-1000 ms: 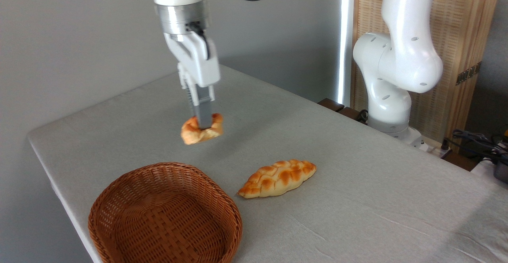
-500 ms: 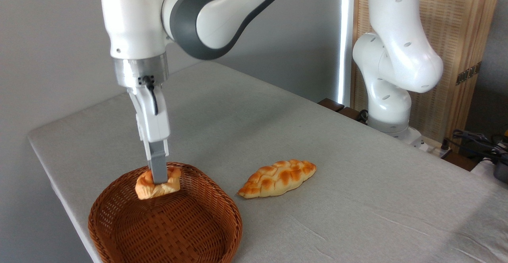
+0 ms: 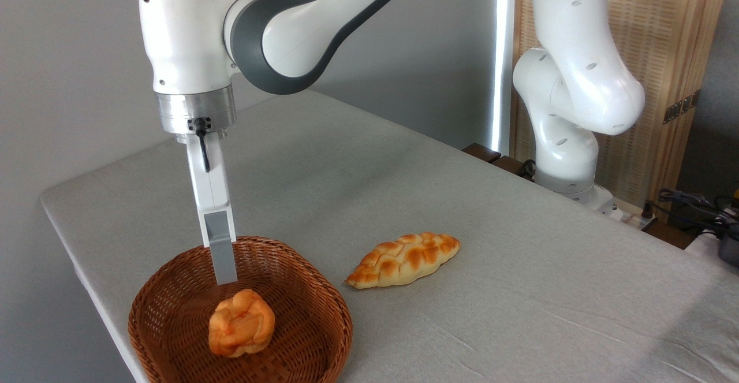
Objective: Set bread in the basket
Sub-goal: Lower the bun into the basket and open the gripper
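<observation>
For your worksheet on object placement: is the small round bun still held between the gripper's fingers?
No. The bun lies on the floor of the basket, below and clear of the gripper.

The basket (image 3: 173,290) sits at the counter's (image 3: 519,290) near left corner with the bun (image 3: 241,323) lying inside it. The pincer (image 3: 224,276) hangs just above the bun, apart from it. The braided loaf (image 3: 403,259) lies on the counter just right of the basket.
</observation>
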You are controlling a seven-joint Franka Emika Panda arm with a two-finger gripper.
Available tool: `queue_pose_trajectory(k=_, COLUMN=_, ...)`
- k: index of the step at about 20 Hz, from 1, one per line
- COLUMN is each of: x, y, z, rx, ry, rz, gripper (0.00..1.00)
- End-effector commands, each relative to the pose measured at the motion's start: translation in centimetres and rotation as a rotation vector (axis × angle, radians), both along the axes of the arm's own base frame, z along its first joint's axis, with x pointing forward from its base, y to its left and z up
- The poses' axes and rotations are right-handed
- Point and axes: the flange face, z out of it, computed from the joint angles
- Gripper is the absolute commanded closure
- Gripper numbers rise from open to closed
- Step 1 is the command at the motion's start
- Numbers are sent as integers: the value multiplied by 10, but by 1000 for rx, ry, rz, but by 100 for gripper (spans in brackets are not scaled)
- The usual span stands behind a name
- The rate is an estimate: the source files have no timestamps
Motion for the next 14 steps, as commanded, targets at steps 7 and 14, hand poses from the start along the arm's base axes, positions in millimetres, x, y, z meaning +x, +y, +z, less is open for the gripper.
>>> queue_pose_trajectory(k=7, x=-28, y=47, z=84, rx=-173, ry=-3, rz=144, gripper=0)
queue_pose_trajectory(k=14, x=-69, y=68, z=133, rx=-154, ry=133, rz=366, gripper=0)
